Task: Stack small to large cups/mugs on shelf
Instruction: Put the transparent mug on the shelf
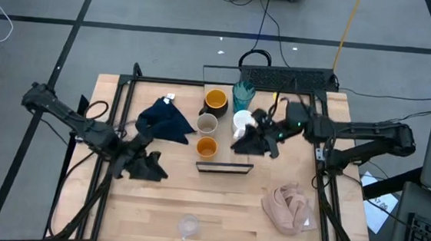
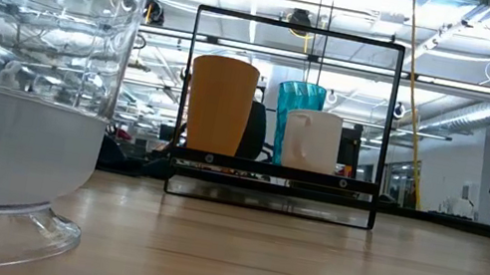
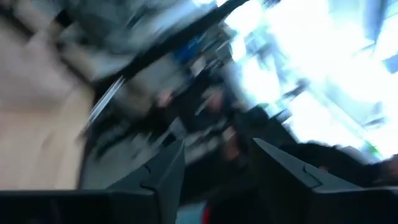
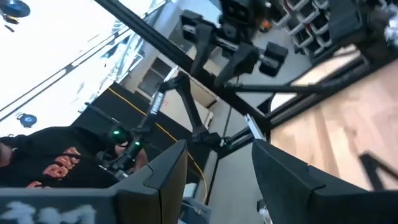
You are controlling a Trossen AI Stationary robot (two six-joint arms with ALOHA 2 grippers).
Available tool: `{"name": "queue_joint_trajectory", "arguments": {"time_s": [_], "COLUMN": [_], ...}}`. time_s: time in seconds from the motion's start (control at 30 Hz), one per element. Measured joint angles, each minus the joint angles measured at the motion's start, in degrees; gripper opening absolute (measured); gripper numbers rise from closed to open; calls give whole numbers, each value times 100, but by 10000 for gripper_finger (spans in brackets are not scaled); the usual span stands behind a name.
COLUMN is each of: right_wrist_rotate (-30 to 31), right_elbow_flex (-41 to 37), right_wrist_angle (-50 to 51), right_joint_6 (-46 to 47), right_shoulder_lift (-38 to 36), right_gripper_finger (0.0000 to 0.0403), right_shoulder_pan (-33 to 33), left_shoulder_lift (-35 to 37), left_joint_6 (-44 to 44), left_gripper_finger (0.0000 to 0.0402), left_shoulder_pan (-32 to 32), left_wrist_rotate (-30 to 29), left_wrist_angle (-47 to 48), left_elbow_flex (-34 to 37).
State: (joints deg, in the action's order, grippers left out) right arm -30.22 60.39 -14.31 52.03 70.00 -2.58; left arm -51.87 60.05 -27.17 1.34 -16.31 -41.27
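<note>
In the high view the black mug with a yellow-orange inside (image 1: 215, 100), the teal ribbed tumbler (image 1: 242, 94), the white mug (image 1: 243, 121), the small grey-beige cup (image 1: 207, 124) and the small orange cup (image 1: 207, 146) stand upright on the dark-framed shelf (image 1: 224, 168). The clear glass (image 1: 189, 226) stands alone at the near edge and fills the left of the low view (image 2: 21, 88). My right gripper (image 1: 243, 145) is open and empty beside the white mug (image 2: 312, 139). My left gripper (image 1: 159, 171) is open and empty, left of the shelf.
A dark navy cloth (image 1: 165, 120) lies left of the cups. A pink-beige cloth (image 1: 292, 207) lies at the near right. Bare tabletop (image 1: 224, 206) lies between the shelf and the clear glass. A person shows in the right wrist view (image 4: 56, 158), off the table.
</note>
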Motion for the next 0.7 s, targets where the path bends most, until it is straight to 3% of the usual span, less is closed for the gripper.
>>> {"name": "queue_joint_trajectory", "arguments": {"time_s": [0.13, 0.2, 0.33, 0.47, 0.7], "right_wrist_rotate": [485, 689, 826, 1104, 1376], "right_elbow_flex": [-202, -202, -204, -204, -185], "right_wrist_angle": [-71, -71, 4, 210, 140], "right_joint_6": [-70, -220, -560, -1280, -2614], "right_shoulder_lift": [4, 1, 0, 4, 130], "right_gripper_finger": [171, 171, 171, 171, 171], "right_shoulder_pan": [439, 619, 955, 1376, 2071], "left_shoulder_lift": [-389, -605, -952, -1275, -1729], "left_joint_6": [315, 573, 676, 809, 1419], "left_gripper_finger": [201, 204, 204, 205, 205], "left_shoulder_pan": [-287, -351, -426, -604, -861], "left_wrist_rotate": [-106, -145, -436, -1047, -1623], "left_wrist_angle": [1822, 2261, 2302, 2409, 2354], "left_elbow_flex": [-717, -984, -1360, -1577, -1703]}}
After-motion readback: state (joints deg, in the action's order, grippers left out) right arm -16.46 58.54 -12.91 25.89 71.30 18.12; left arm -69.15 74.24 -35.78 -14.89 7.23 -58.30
